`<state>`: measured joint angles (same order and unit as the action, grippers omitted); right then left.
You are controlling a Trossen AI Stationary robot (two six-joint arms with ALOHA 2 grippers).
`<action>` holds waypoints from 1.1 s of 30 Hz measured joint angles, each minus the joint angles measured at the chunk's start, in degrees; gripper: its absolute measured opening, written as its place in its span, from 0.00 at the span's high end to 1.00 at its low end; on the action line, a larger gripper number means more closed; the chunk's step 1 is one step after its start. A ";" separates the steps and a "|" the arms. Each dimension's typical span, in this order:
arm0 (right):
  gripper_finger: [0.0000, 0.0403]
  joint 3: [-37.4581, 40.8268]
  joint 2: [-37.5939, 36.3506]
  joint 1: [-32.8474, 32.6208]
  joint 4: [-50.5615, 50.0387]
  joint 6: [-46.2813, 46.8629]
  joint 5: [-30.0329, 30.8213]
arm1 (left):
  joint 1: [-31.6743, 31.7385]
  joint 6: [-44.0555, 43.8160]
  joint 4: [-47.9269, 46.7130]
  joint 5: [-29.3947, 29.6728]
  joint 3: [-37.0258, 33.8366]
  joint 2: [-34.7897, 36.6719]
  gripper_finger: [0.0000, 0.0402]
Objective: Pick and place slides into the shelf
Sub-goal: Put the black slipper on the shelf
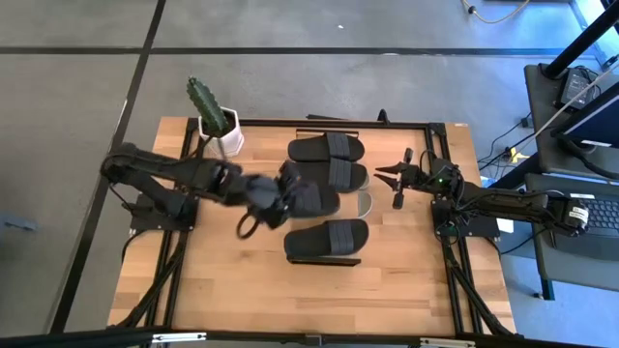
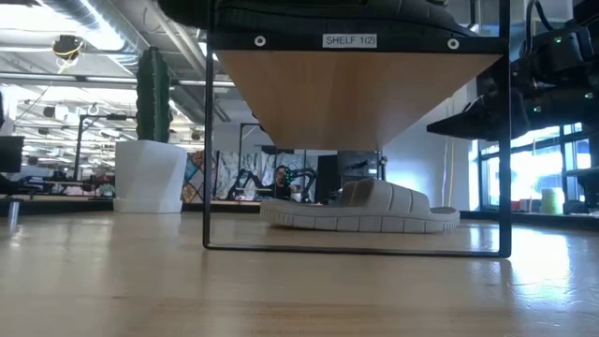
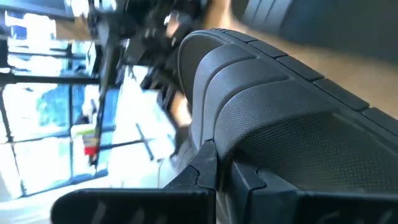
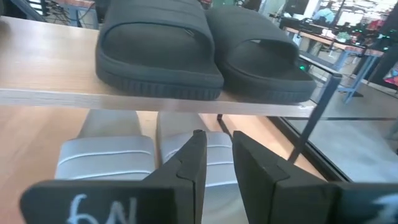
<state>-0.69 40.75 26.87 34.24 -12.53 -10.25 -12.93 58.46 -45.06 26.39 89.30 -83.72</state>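
Two black slides [image 1: 329, 159] lie side by side on the far part of the shelf [image 1: 372, 232] top, and they also show on its plank in the right wrist view [image 4: 205, 50]. Another black slide [image 1: 327, 240] lies on its near part. My left gripper [image 1: 282, 193] is shut on a further black slide [image 1: 314, 200] over the gap between them. Two light grey slides [image 4: 124, 158] lie on the table under the shelf; one [image 2: 365, 211] shows in the low view. My right gripper [image 1: 390, 186] hovers open at the shelf's right side, touching nothing. My left gripper holds the black slide by its left end [image 1: 295, 196], coming roughly level from the table's left. In the left wrist view one finger [image 3: 208, 168] sits against the slide's side just below the strap [image 3: 261, 81]. The other finger shows beside the first. Whether the slide rests on the shelf, I cannot tell.
A cactus in a white pot [image 1: 218, 126] stands at the table's far left, close behind my left arm. The shelf's thin dark legs [image 2: 208, 150] stand near the table's middle. Bare tabletop [image 1: 222, 280] lies toward the near edge.
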 joint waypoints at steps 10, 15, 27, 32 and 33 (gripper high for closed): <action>0.80 0.00 0.00 0.00 -0.16 0.22 0.86 | 9.10 16.06 8.53 -3.58 0.00 -7.59 1.00; 0.80 0.00 0.00 0.00 -1.40 0.17 0.86 | 7.88 18.76 12.73 0.94 0.00 -11.18 1.00; 0.80 0.00 -0.02 0.00 -7.17 3.36 0.75 | 1.95 20.18 17.69 5.47 -0.02 -12.50 1.00; 0.80 0.00 -0.02 0.00 -7.19 3.32 0.75 | 2.15 22.30 20.16 6.14 -0.03 -13.09 1.00; 0.80 0.00 -0.02 0.00 -7.18 3.32 0.75 | 2.32 22.51 20.09 6.22 -0.11 -13.11 1.00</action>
<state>-0.69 40.73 26.87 27.06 -9.21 -9.50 -10.62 80.98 -24.96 32.61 89.19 -96.84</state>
